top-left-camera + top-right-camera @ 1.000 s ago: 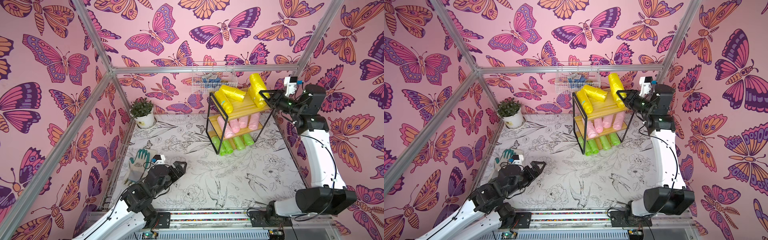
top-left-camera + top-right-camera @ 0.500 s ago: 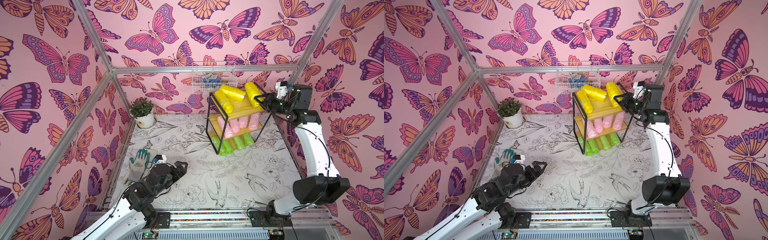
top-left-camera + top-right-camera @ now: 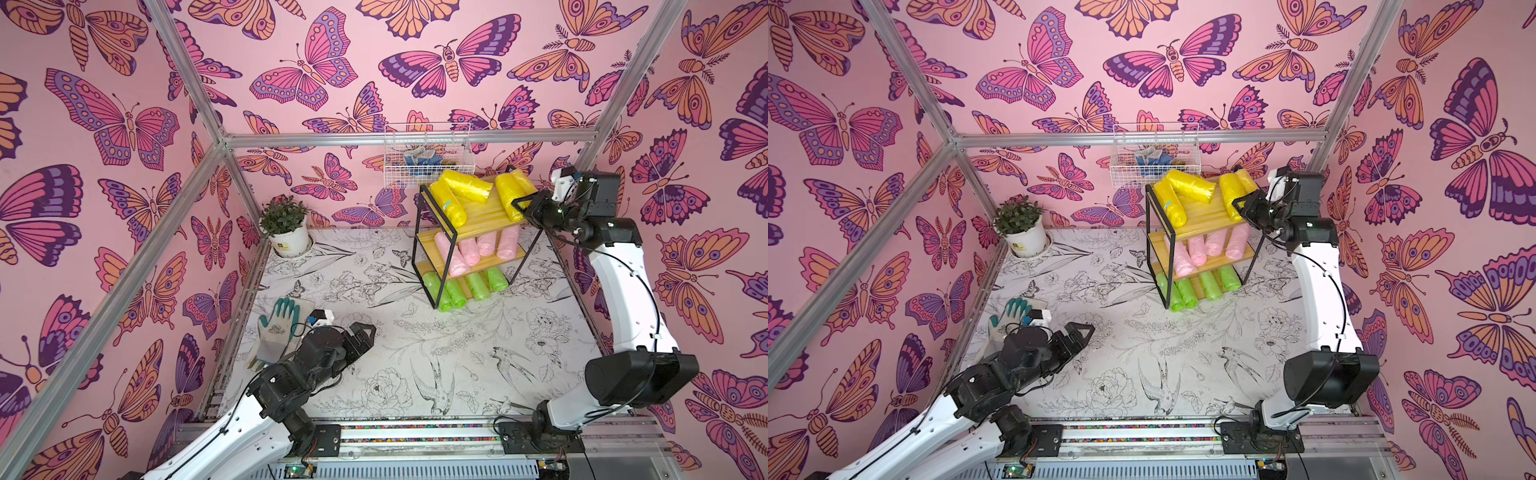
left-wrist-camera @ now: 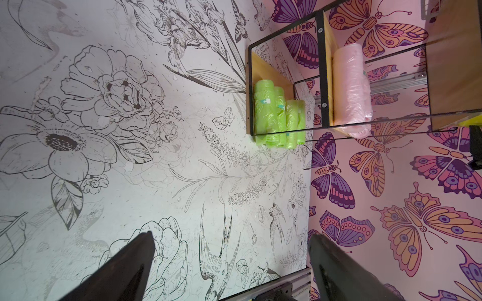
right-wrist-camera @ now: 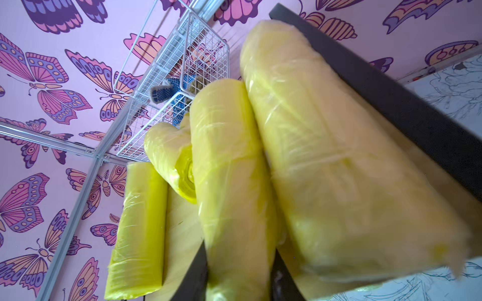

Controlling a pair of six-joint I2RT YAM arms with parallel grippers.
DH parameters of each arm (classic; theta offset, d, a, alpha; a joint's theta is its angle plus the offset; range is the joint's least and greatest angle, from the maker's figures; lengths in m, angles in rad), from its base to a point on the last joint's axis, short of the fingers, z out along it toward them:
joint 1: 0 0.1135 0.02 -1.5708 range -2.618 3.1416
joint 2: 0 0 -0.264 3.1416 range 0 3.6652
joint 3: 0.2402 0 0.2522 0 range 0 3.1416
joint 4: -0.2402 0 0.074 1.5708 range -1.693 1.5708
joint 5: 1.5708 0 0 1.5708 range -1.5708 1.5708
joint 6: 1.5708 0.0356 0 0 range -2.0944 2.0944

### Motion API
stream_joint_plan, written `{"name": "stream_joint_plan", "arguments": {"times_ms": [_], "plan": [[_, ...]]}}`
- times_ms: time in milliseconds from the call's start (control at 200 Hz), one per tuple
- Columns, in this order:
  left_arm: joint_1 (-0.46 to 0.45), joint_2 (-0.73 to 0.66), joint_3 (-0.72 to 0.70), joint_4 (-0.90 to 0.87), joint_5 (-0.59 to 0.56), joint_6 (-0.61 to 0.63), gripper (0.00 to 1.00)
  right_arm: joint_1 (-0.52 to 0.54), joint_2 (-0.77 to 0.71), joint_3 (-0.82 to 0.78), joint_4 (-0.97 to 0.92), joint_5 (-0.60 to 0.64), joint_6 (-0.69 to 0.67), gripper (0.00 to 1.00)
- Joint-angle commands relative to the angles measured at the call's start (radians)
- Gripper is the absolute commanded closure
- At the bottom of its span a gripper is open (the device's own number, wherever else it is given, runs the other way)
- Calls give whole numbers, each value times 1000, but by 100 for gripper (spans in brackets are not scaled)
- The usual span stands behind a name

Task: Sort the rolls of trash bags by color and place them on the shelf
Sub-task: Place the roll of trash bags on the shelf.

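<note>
At upper right, the right gripper (image 3: 525, 207) had lowered the last yellow roll (image 3: 504, 195) onto the shelf (image 3: 478, 212) (still clamped or freed, unclear); sorting looked finished.

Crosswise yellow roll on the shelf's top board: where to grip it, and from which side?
Take the crosswise yellow roll at mid-length, jaws across its width, coming down from above and the front. One end seems propped on the neighbouring yellow roll, so the middle stands clear of the shelf board; the wire basket crowds the back.
</note>
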Motion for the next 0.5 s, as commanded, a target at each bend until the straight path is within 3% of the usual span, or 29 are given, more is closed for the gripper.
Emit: {"name": "stream_joint_plan", "arguments": {"times_ms": [0, 295, 496], "plan": [[4, -12, -23, 14, 8, -3, 1, 11, -12, 30, -18, 37, -29, 48], [7, -4, -5, 3, 9, 47, 0, 41, -40, 80, -53, 44, -56, 23], [15, 37, 89, -42, -35, 193, 0, 41, -120, 11, -84, 140, -112, 17]]}}
